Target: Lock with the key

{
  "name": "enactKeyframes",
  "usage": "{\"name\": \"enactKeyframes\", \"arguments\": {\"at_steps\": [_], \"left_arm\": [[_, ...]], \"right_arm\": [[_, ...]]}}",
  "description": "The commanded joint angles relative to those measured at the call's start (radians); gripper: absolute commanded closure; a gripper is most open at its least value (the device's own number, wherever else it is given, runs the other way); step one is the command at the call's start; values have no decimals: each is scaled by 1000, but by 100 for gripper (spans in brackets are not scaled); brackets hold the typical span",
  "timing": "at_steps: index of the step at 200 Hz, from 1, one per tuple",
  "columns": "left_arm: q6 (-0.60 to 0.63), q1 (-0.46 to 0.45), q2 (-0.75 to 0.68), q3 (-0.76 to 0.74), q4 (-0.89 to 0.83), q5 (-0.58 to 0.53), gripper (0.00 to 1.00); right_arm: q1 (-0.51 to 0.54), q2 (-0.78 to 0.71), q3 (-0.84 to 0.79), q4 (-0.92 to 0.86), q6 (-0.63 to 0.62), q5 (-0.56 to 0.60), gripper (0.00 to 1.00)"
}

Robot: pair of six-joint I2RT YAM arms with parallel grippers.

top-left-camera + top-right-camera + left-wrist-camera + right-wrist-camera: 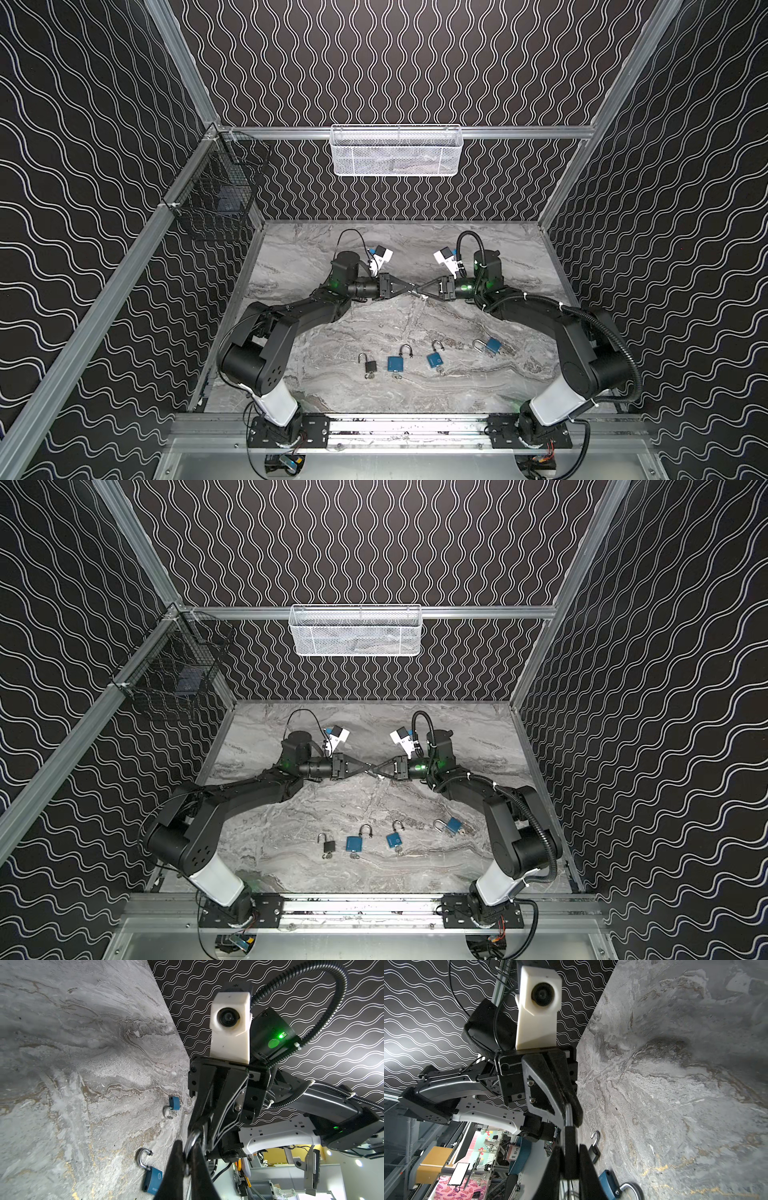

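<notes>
A grey marble table (316, 257) floors a cell with wavy-lined walls. In both top views the two black arms bend in from the near rail and meet tip to tip above the table's middle. Only the top views take in the white mesh basket (395, 151) on the back rail and the black wire basket (216, 187) on the left rail. They alone also show the whole row near the front: a black padlock (368, 365), then three blue padlocks (397, 363) to its right, all with their hoops swung open. In those views the meeting point is only a small dark knot. The wrist views resolve it, and each catches just two of the table padlocks. The right wrist view shows the right gripper (569, 1155) with its jaws nearly together, clamped on the dark body of the held padlock (569, 1138). That padlock is off the table, between the two arms. Its shackle (568, 1113) runs straight on into the other arm's fingers. The left wrist view shows the left gripper (188, 1153) with its jaws closed tight on that metal loop. Whether a key sits in the held padlock I cannot tell.
</notes>
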Motion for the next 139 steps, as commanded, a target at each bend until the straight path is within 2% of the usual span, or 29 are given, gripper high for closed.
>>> {"name": "enactKeyframes", "arguments": {"at_steps": [1, 19, 32, 63, 97, 139], "left_arm": [[15, -5, 8, 9, -17, -35, 100], [-26, -2, 14, 6, 31, -33, 100], [-51, 1, 17, 4, 59, -30, 100], [-89, 9, 29, 4, 105, -17, 100], [-116, 9, 34, -3, 140, -4, 100], [-126, 9, 47, -7, 153, -3, 100]], "right_arm": [[1, -18, -5, 24, 0, 5, 74], [-8, -28, -28, 46, 19, 27, 51], [-23, -36, -58, 86, 47, 41, 44], [-45, -40, -142, 246, 141, 41, 43], [-47, -26, -171, 293, 161, 61, 43], [-47, 8, -169, 380, 215, 59, 48]]}}
